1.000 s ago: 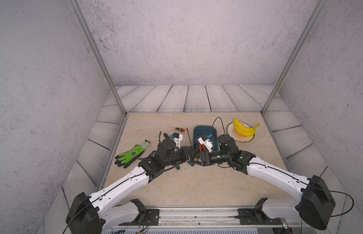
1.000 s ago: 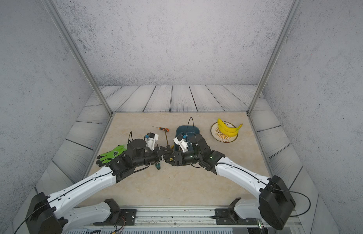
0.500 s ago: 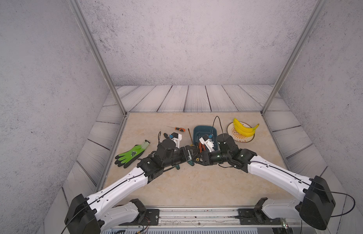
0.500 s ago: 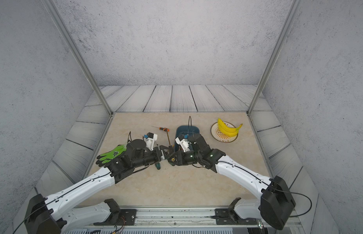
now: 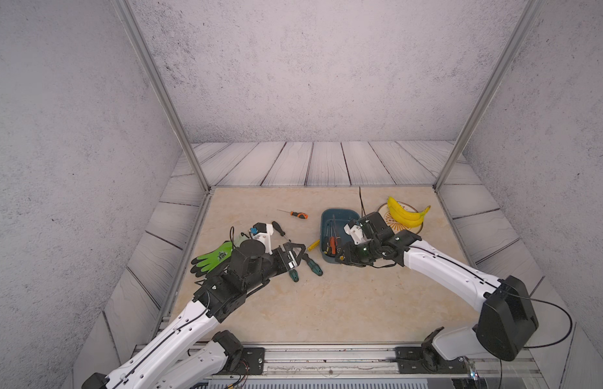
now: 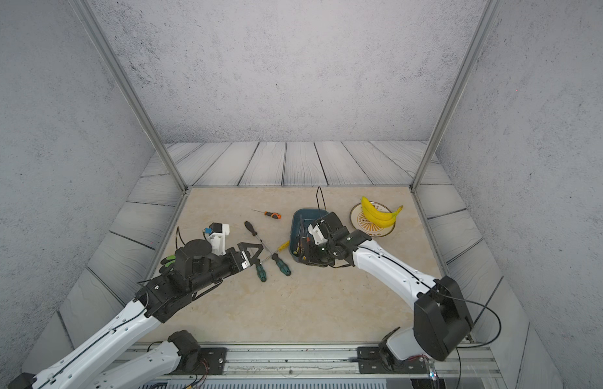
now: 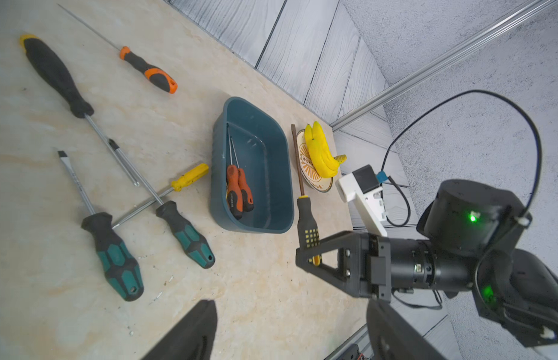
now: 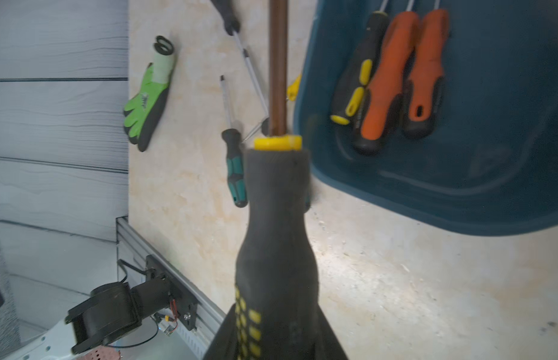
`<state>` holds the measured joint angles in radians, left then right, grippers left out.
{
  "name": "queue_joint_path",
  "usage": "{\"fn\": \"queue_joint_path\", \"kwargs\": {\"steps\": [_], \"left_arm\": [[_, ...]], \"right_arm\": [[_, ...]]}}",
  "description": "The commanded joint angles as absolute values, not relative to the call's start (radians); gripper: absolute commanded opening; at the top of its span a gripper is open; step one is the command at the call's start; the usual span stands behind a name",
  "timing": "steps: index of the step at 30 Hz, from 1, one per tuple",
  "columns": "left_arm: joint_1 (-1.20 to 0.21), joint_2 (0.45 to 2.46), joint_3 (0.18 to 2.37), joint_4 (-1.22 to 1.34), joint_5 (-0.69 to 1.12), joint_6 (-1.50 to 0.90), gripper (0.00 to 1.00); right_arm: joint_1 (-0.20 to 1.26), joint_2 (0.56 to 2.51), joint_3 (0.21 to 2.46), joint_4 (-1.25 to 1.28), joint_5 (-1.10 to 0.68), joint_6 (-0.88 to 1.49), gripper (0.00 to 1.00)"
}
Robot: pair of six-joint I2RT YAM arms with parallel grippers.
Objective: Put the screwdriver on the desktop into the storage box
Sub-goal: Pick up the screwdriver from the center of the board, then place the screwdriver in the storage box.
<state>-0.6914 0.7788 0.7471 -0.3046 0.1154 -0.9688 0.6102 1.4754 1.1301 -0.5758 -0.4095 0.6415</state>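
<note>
The beige tabletop carries the teal storage box at about 1 o'clock from its middle, with three screwdrivers lying inside. At the box's 3 o'clock sits a plate with bananas. A green glove lies far out at 9 o'clock. The left pincer is spread wide, grasping nothing, near two green-handled screwdrivers (other loose ones lie around them). The right pincer is clenched on a brown-shafted screwdriver, held aloft at the box's 6 o'clock end with its shaft towards 12.
</note>
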Motion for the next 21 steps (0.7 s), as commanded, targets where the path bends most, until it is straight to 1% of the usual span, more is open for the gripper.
{"fn": "queue_joint_path", "kwargs": {"steps": [1,10,21], "left_arm": [[-0.683,0.739,0.681,-0.365,0.099,-0.985,0.81],[-0.668,0.627,0.587,-0.44,0.074,-1.015,0.81],[-0.636,0.568,0.529,-0.462,0.097,-1.032,0.81]], "right_arm": [[0.583,1.519,1.204,-0.662,-0.36,0.577,0.1],[0.535,1.717,1.374,-0.753,-0.3,0.545,0.1],[0.525,1.857,1.454,-0.754,-0.223,0.549,0.11]]}}
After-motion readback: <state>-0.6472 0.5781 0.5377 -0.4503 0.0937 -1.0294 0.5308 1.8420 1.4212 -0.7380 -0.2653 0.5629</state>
